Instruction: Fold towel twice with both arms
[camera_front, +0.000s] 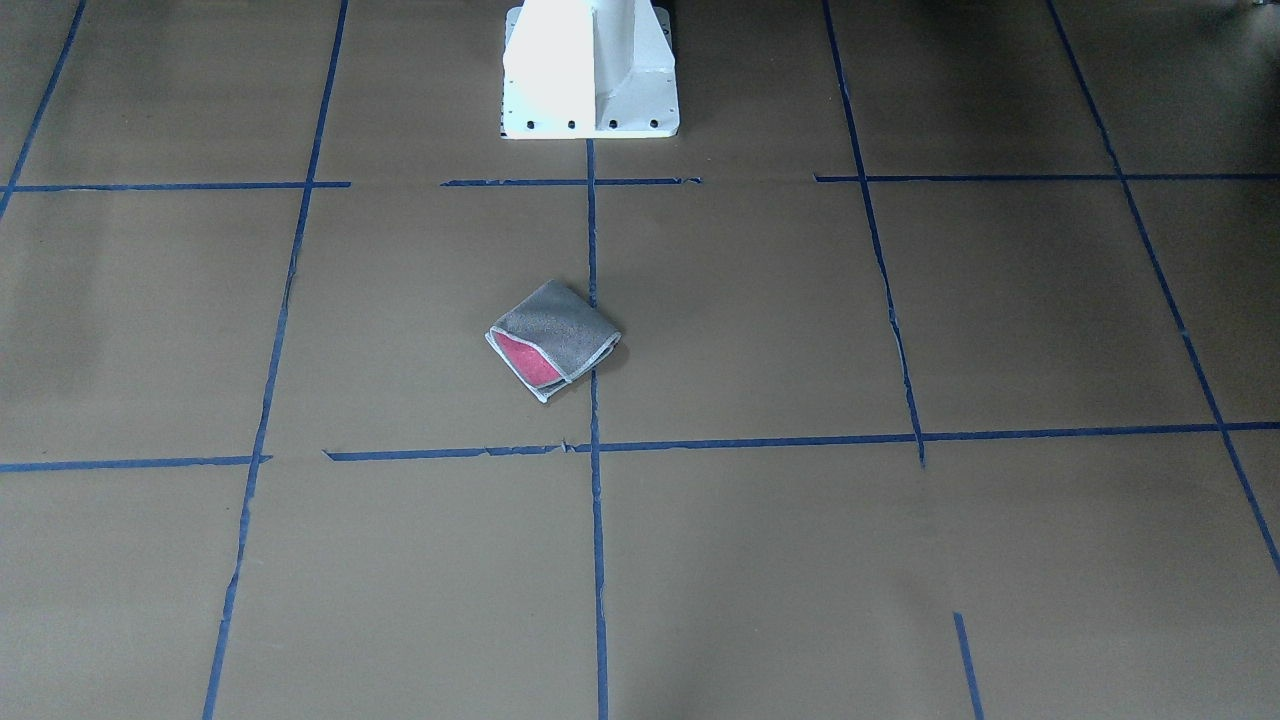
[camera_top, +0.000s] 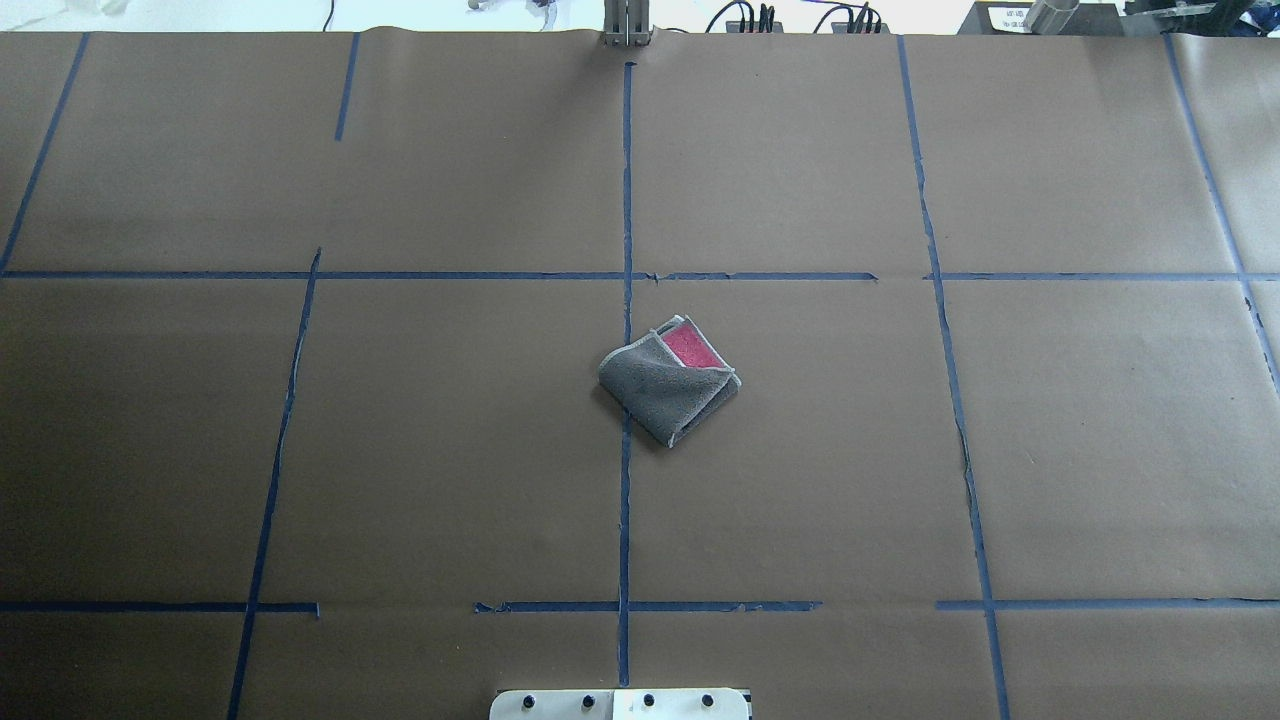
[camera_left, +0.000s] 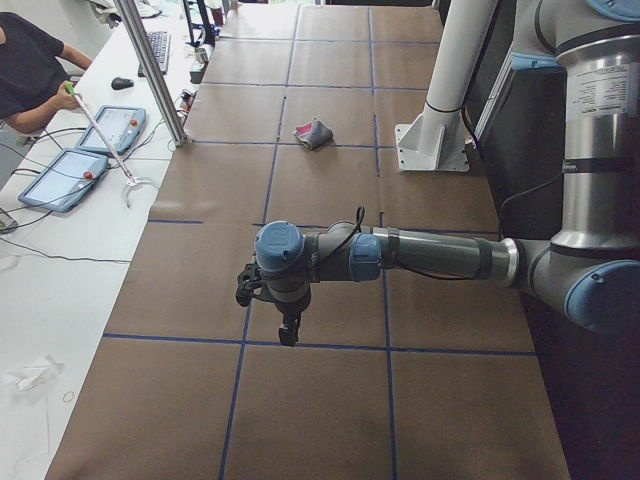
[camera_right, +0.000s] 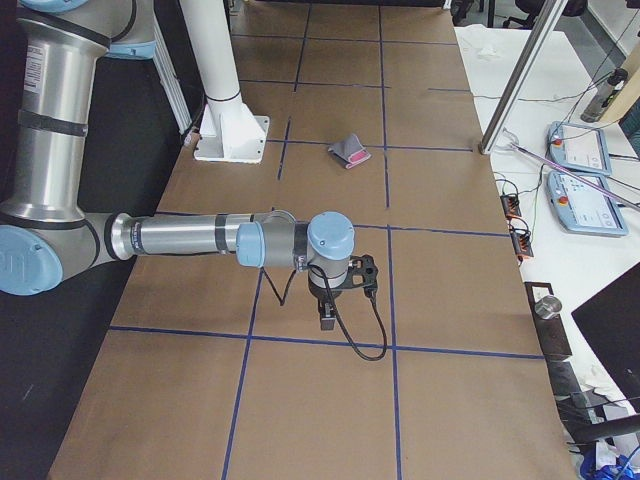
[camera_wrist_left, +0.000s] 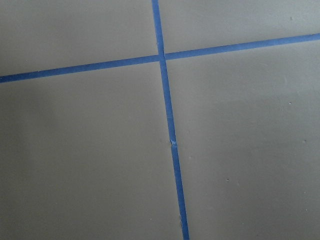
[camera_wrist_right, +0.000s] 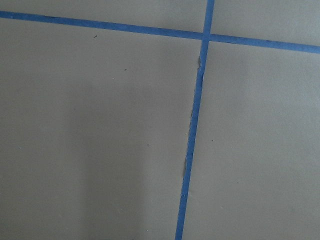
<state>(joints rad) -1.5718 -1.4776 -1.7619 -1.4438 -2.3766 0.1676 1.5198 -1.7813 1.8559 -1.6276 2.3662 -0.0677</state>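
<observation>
Left end of the bench (camera_top: 400, 450), nearest first: the left arm (camera_left: 430, 255) reaches out level over the brown paper. Its claw (camera_left: 289, 335) points straight down, high above the paper. It holds nothing; cannot tell whether clenched or released from this angle.

Right end, nearest first: the right arm (camera_right: 190, 237) mirrors that pose. Its claw (camera_right: 326, 318) points down well above the paper with a black cable (camera_right: 360, 335) looping beside it. Nothing in it; clenched or released, cannot tell.

Both wrist cameras show only paper and crossing tape.

Mid-bench, well apart from both claws: the towel (camera_top: 665, 385) lies folded, turned cornerwise. It sits about halfway between the robot's edge and the operators' edge. It overlaps the centre tape line, mostly toward the right end. The grey face is up, and a pink patch shows at the corner facing the operators' edge.

The white pedestal (camera_front: 590, 70) stands at the robot's edge.
</observation>
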